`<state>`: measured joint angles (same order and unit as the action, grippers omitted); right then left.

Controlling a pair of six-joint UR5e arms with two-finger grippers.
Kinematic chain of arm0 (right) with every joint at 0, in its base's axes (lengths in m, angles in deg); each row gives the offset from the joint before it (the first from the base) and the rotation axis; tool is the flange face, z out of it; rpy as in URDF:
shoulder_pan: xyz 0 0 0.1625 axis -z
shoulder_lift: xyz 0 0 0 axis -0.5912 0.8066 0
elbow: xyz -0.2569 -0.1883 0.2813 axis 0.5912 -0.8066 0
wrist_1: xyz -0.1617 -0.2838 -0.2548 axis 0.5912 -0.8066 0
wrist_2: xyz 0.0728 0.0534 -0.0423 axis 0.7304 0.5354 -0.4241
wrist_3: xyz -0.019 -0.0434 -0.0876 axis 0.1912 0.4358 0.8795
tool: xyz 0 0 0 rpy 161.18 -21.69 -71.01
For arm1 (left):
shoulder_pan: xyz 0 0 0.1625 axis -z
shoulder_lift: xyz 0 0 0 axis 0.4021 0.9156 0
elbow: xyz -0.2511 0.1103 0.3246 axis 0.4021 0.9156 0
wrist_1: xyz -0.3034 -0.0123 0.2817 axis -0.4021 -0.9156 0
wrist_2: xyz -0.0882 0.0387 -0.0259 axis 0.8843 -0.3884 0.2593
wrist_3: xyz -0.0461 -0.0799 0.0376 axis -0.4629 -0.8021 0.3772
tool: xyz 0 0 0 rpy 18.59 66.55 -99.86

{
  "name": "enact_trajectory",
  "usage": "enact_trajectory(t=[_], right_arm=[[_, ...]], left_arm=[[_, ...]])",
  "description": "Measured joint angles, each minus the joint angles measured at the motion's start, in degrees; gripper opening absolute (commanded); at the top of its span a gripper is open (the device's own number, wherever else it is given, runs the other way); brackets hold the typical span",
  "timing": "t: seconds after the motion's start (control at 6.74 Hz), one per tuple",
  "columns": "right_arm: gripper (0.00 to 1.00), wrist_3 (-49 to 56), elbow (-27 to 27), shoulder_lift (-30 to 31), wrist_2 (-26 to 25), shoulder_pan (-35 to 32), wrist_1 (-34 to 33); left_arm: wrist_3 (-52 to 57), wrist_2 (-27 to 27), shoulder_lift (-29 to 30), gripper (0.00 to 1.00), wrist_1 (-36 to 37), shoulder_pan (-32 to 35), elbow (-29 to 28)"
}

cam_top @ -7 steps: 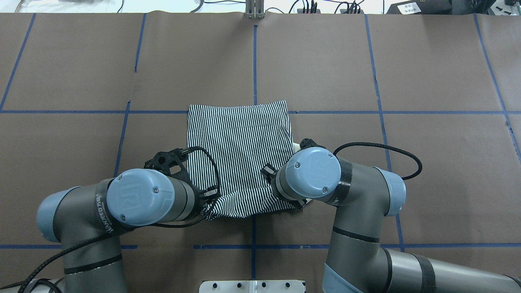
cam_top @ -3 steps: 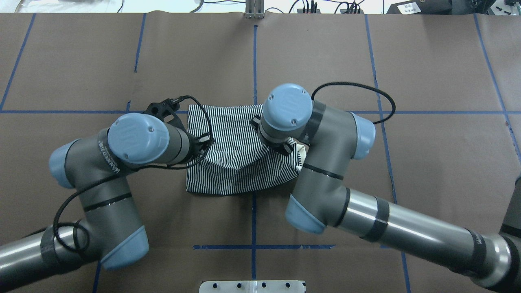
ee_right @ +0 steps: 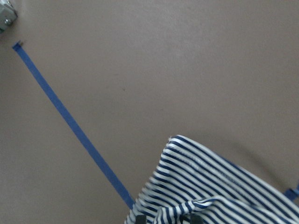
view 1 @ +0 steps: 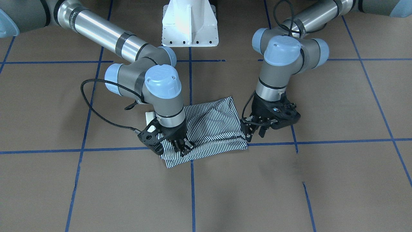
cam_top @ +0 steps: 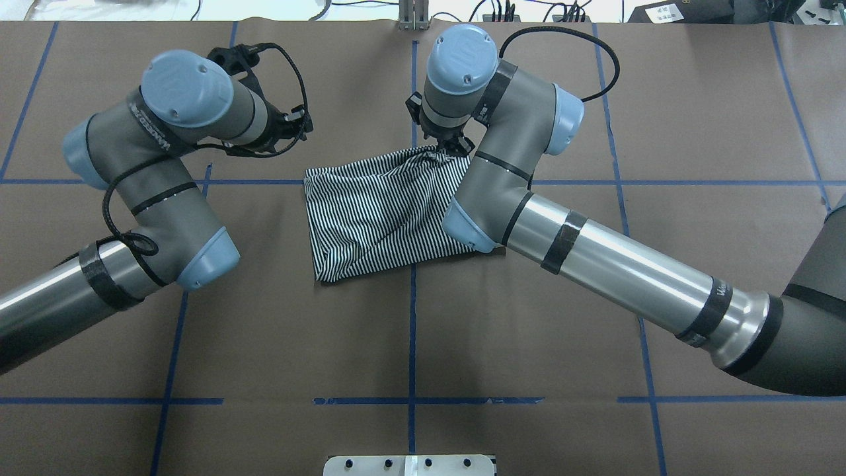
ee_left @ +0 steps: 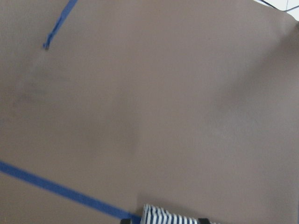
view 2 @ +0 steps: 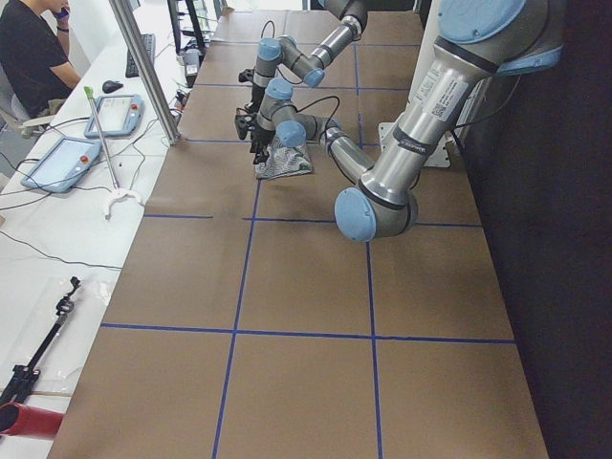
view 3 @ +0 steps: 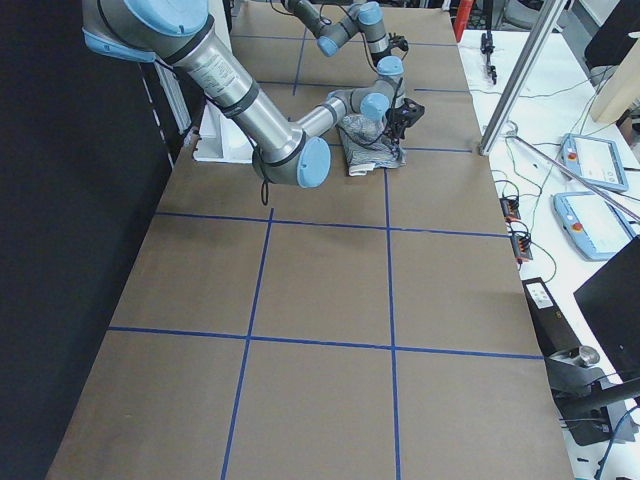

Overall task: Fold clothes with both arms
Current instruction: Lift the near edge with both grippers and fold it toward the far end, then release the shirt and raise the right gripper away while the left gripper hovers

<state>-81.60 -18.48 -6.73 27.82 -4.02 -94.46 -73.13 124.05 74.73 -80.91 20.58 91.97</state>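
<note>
The striped polo shirt (cam_top: 377, 211) lies folded in a small rectangle at the table's middle, also in the front view (view 1: 212, 125). A bit of its cream collar (view 1: 149, 116) shows by the right arm. My right gripper (cam_top: 448, 147) is opening at the folded-over edge at the shirt's far right corner, seen in the front view (view 1: 180, 148) and as bunched cloth in the right wrist view (ee_right: 219, 186). My left gripper (view 1: 256, 133) hangs just off the far left corner with its fingers spread and nothing in them. The left wrist view shows mostly bare table, with that corner (ee_left: 168, 218) at the bottom edge.
The brown table cover carries a grid of blue tape lines (cam_top: 413, 99). The white pedestal base (view 1: 190, 22) stands at the robot's side. A metal post (cam_top: 413, 16) stands at the far edge. A bench with tablets (view 2: 57, 158) and a seated person (view 2: 33, 57) lies beyond it.
Both grippers carried the shirt's near edge up and over to the far edge, folding it in half. The left gripper let go and moved off the far left corner.
</note>
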Motion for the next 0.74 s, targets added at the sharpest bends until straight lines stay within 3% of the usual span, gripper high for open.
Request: enact_trajectory(t=[0.59, 0.74], right_arm=[[1.00, 5.44, -3.07, -0.56, 1.42, -3.72, 1.49], [1.00, 8.45, -2.37, -0.08, 4.71, -5.81, 1.26]], left_arm=[[2.23, 0.77, 0.24, 1.00, -2.78, 0.84, -1.95], [1.46, 0.67, 0.34, 0.92, -3.36, -1.04, -2.09]])
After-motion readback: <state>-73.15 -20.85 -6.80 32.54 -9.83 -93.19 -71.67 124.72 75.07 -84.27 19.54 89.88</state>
